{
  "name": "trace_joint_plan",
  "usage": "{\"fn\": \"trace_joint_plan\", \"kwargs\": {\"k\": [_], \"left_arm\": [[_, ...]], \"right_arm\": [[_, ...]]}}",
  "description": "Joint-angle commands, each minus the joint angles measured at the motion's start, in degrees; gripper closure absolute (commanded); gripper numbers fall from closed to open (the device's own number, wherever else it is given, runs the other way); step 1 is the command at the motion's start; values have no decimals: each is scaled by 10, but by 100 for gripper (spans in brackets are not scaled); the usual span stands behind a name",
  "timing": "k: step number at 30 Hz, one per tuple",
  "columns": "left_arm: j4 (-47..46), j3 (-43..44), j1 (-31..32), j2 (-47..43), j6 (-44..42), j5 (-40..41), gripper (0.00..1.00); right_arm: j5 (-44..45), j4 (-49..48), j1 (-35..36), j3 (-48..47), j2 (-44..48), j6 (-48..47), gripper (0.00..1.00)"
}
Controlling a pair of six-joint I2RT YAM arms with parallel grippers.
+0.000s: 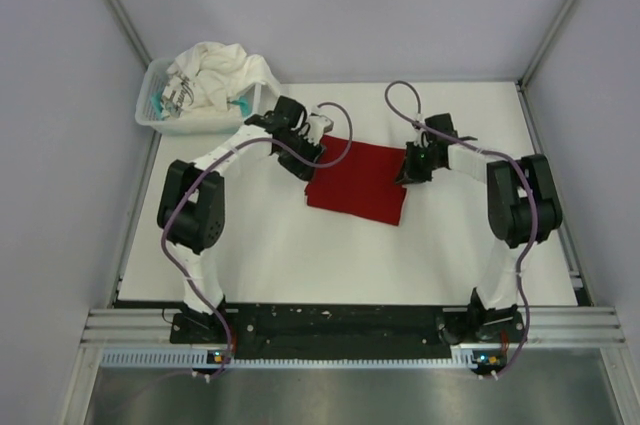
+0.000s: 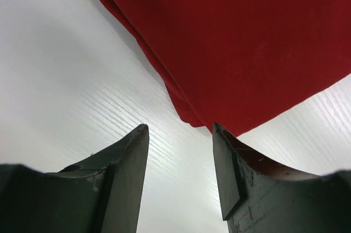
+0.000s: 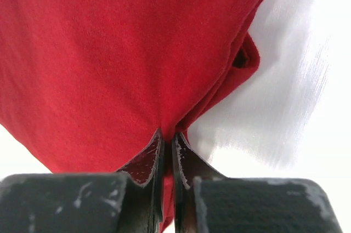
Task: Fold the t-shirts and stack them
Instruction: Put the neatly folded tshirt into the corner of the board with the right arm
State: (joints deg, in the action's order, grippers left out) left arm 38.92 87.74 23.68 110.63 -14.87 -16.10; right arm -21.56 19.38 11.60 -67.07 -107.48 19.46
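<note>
Here, the red t-shirt (image 1: 358,183) lies folded into a rough rectangle near the middle of the table (image 1: 270,245). The right gripper (image 1: 410,173) sits at its 3 o'clock edge. The left gripper (image 1: 303,163) is at its 10 o'clock corner.

In the right wrist view, the right gripper (image 3: 167,134) has its jaws pressed nearly together on a pinch of red cloth. The red t-shirt (image 3: 109,52) fans out from the fingertips towards 12 and 10 o'clock. Layered folds show at 2 o'clock against the table (image 3: 307,79).

In the left wrist view, the left gripper (image 2: 181,134) stands partly open with nothing between its jaws, only bare table (image 2: 66,79). The red t-shirt (image 2: 247,41) lies just beyond, from 12 to 2 o'clock, with its nearest folded corner close to the right-hand fingertip. Whether they touch cannot be told.

The white t-shirt (image 1: 225,73) is bunched in the basket (image 1: 150,115), at 10 o'clock from the red one and well apart from it.

Both wrist views cut off most of the red t-shirt's outline. From above, each gripper's own body hides its fingertips. The white t-shirt's shape is lost in its crumples, and the other bits in the basket are too small to identify.
</note>
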Motion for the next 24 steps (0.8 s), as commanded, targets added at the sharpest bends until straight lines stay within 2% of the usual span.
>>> {"fn": "trace_joint_plan", "kwargs": {"k": [1, 6, 15, 24], "left_arm": [[-20, -23, -8, -70, -4, -27, 46], [-16, -47, -14, -115, -20, -35, 46], [0, -71, -56, -146, -41, -71, 44], [0, -79, -95, -147, -49, -87, 44]], "right_arm": [[1, -24, 1, 9, 2, 7, 100], [16, 7, -24, -23, 1, -34, 100], [171, 95, -86, -135, -28, -185, 100], [305, 117, -155, -305, -164, -261, 100]]}}
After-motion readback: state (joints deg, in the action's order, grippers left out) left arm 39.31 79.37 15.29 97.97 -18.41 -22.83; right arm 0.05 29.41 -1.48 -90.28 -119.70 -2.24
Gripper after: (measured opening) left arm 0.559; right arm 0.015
